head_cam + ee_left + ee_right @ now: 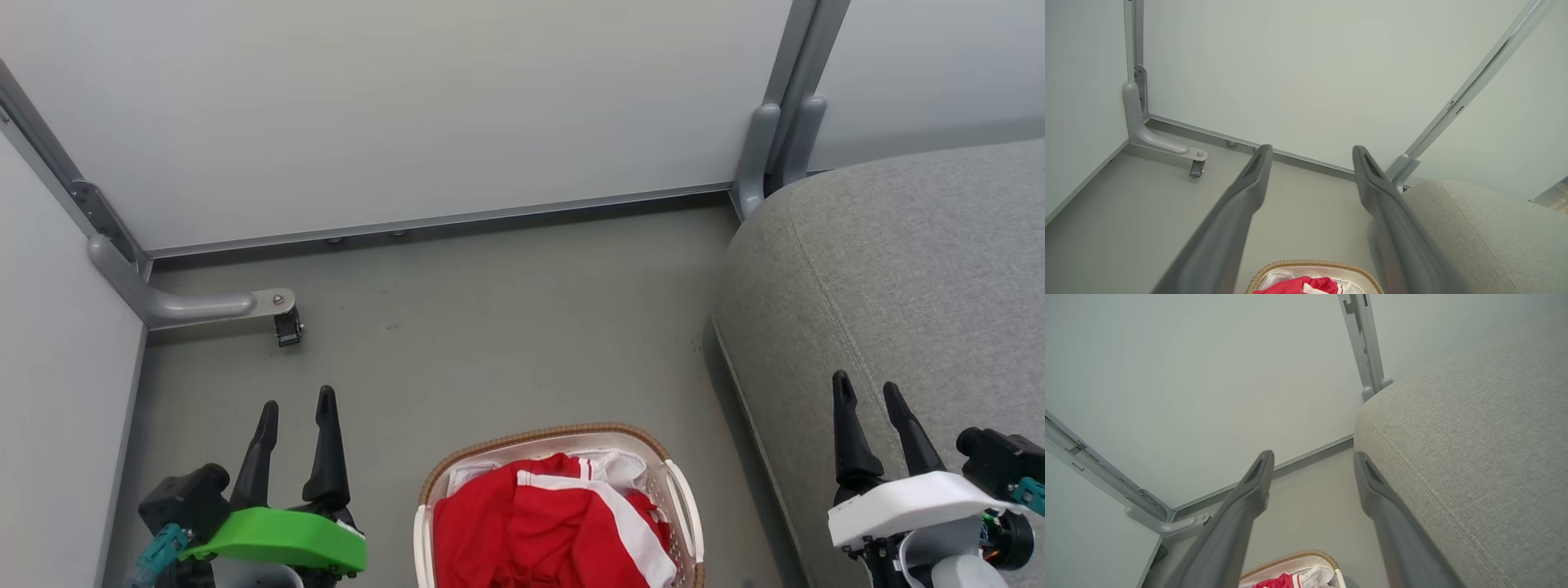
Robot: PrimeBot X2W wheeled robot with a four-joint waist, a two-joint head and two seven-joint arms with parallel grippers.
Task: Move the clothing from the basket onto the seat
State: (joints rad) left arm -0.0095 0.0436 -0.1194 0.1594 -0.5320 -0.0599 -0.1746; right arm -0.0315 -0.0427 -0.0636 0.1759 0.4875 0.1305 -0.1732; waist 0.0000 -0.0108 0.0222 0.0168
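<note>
Red clothing [539, 523] with white bands lies heaped in the oval white basket [682, 506] with a brown woven rim, on the floor at the bottom middle of the head view. The grey sofa seat [922, 278] fills the right side. My left gripper [298, 404] hangs open over bare floor to the left of the basket. My right gripper [867, 390] is open above the sofa's front edge, right of the basket. Both wrist views catch the basket's far rim [1310, 263] [1294, 557] and a bit of the clothing [1298, 286] [1278, 582] below open fingers.
Pale partition walls [408, 106] close off the back and left. A grey metal foot with a small caster [286, 325] sticks out from the left corner, and a grey post [775, 147] stands by the sofa's back corner. Grey floor [506, 327] lies between basket and wall.
</note>
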